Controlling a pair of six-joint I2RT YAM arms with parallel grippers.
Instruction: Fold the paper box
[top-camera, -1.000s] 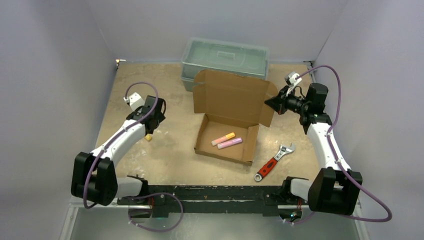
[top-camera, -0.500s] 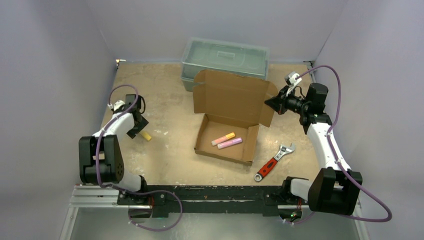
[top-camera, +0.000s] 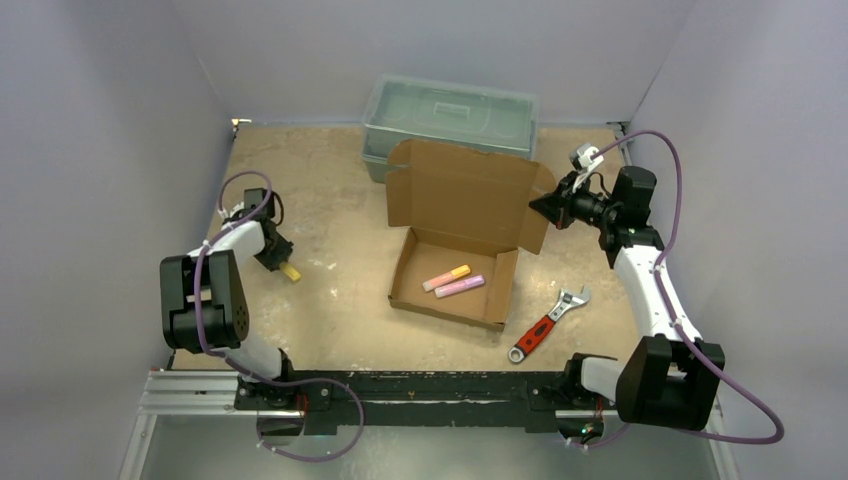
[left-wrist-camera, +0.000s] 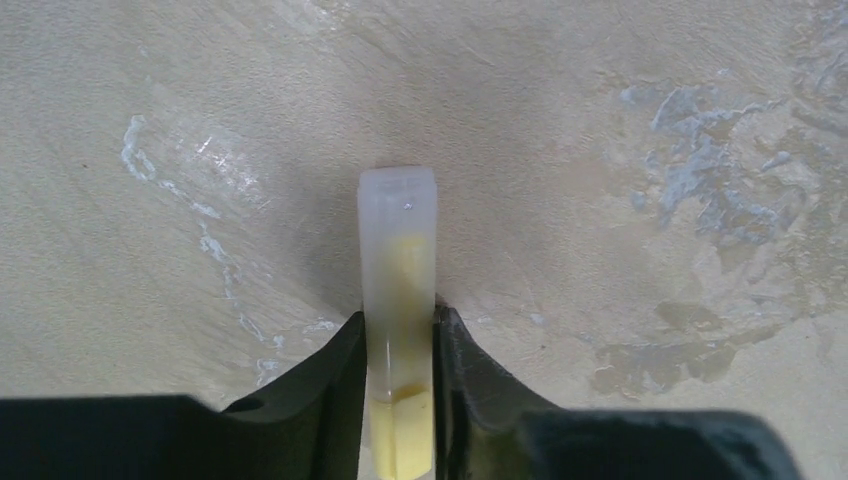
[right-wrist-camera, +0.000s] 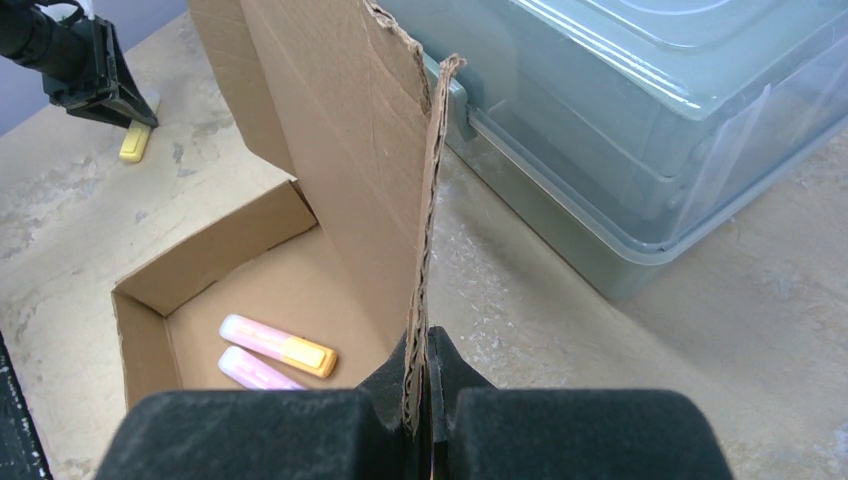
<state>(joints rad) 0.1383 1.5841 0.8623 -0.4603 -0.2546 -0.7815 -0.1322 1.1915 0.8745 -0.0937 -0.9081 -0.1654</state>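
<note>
Cardboard fills your right claw (top-camera: 541, 207). Its black fingers are closed narrowly on the raw edge of the paper box's (top-camera: 465, 195) side flap, and the corrugated fluting shows along that edge in the wrist view. The right arm rises from its base, bends at the elbow and holds the wrist level, pointing leftward at the upright lid. The box is plain brown board. Its shallow rectangular tray lies on the table below the claw and towards the bases, with the lid standing at the tray's far side.

Two highlighters lie side by side in the tray, a pink and orange highlighter (top-camera: 446, 277) and a pink highlighter (top-camera: 460, 287). Just past the claw, behind the lid, sits the toolbox (right-wrist-camera: 640, 130), translucent grey-green plastic with a moulded lid. Nearer the bases than that claw lies a wrench (top-camera: 548, 323) with a metal head and a red handle.

Your left arm is folded back, its claw (top-camera: 280, 260) pointing down at the table (left-wrist-camera: 620, 120), whose sandy surface is scuffed with pale blotches. That claw grips a yellow highlighter (left-wrist-camera: 398, 250) with a frosted cap, lying flat and well apart from the box.
</note>
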